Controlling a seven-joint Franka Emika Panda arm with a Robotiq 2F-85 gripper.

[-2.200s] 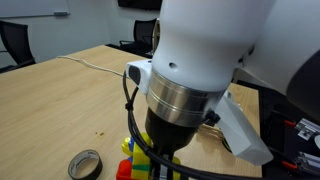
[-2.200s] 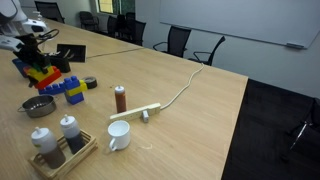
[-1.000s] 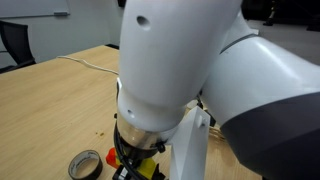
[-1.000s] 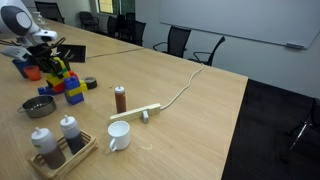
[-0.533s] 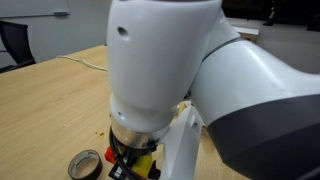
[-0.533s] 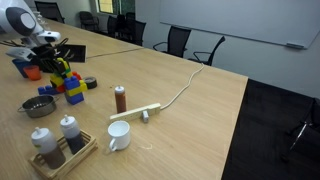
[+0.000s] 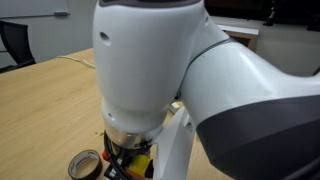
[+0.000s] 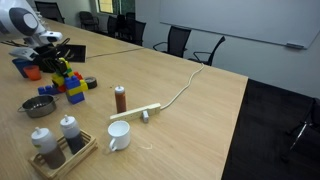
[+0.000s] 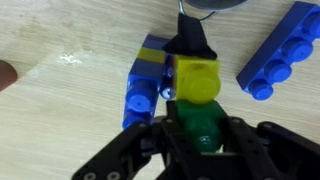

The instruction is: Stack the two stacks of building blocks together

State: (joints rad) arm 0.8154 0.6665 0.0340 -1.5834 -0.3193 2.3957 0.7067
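Moved: gripper (image 8: 55, 62) shifted closer, to just beside the table stack (image 8: 72, 90), lower than before; arm (image 7: 160, 70) now blocking far more of an exterior view.
Gripper: clenched on the held stack (image 9: 196, 80), 1 finger at each side of its green block (image 9: 200, 122), with a yellow block beyond.
Held stack: off the table (image 8: 200, 110), just right of the table stack in the wrist view; contact between the 2 impossible to tell.
Table stack: blue and yellow bricks, standing on the wood just beside the bowl (image 8: 38, 106).
Loose brick (image 9: 280, 50): blue, lying flat, apart from both stacks.
Tape roll (image 7: 85, 163): flat on the table, near the blocks.
Elsewhere: bottle (image 8: 120, 98), mug (image 8: 118, 135) and tray (image 8: 88, 150) with 2 shakers, all well apart from the stacks.
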